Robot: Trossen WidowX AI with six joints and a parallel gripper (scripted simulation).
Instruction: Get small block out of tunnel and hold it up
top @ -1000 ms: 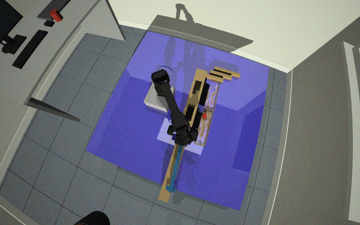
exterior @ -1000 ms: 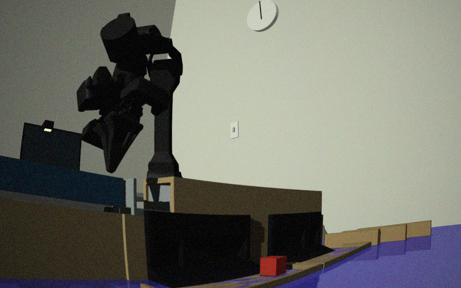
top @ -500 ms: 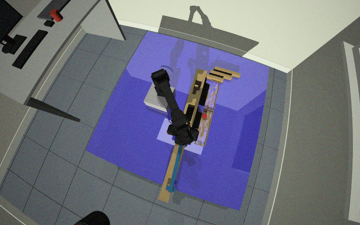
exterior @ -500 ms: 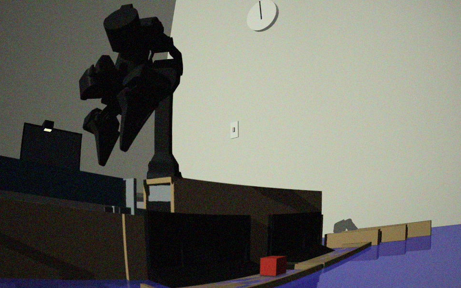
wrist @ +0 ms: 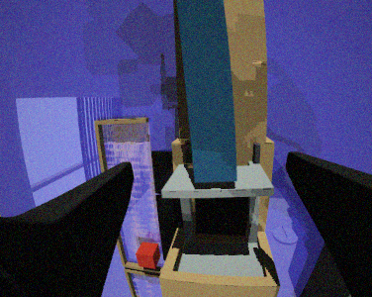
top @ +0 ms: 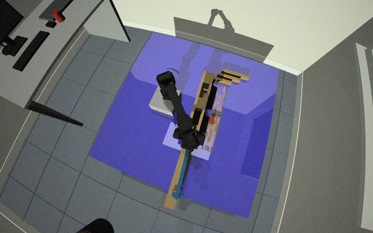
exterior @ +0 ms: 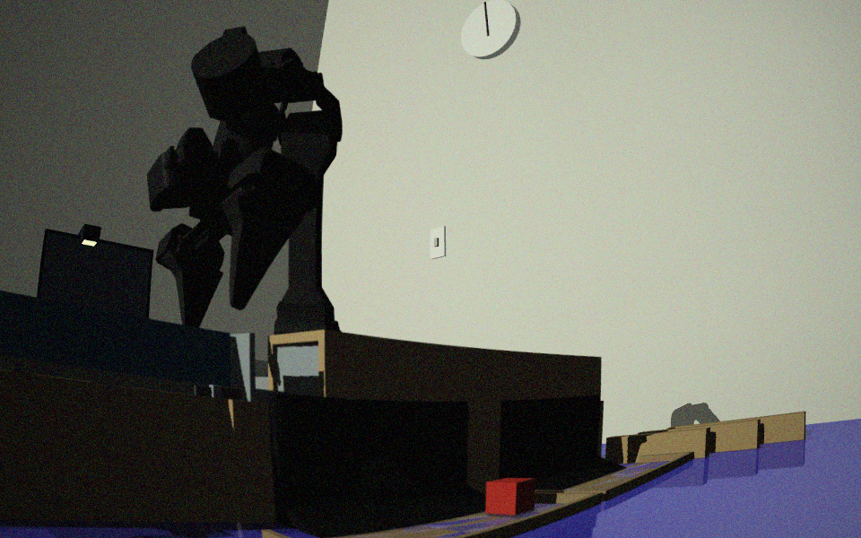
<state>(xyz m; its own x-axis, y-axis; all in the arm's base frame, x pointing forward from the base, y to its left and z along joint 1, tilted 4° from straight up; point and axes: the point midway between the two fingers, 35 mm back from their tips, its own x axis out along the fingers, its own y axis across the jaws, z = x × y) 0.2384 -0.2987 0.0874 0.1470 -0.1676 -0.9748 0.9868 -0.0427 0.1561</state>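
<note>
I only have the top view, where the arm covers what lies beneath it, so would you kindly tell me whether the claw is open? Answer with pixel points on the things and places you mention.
Observer: Yes, the claw [top: 189, 138] [exterior: 215, 316] [wrist: 212, 164] is open; the wrist view shows its fingertips standing wide apart.
Operator: Thank you; what is at the end of the blue bar [top: 183, 173] [exterior: 86, 341] [wrist: 208, 99] that the arm hides?
Observer: The wrist view shows a pale grey frame [exterior: 242, 364] [wrist: 218, 190] there.

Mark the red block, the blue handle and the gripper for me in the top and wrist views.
Red block [top: 211, 120] [wrist: 147, 255]: top, wrist; its visible middle.
Blue handle [top: 183, 173] [wrist: 208, 94]: top, wrist; along its bar.
Gripper [wrist: 212, 164]: wrist only, between its fingertips; top view hides them.
</note>
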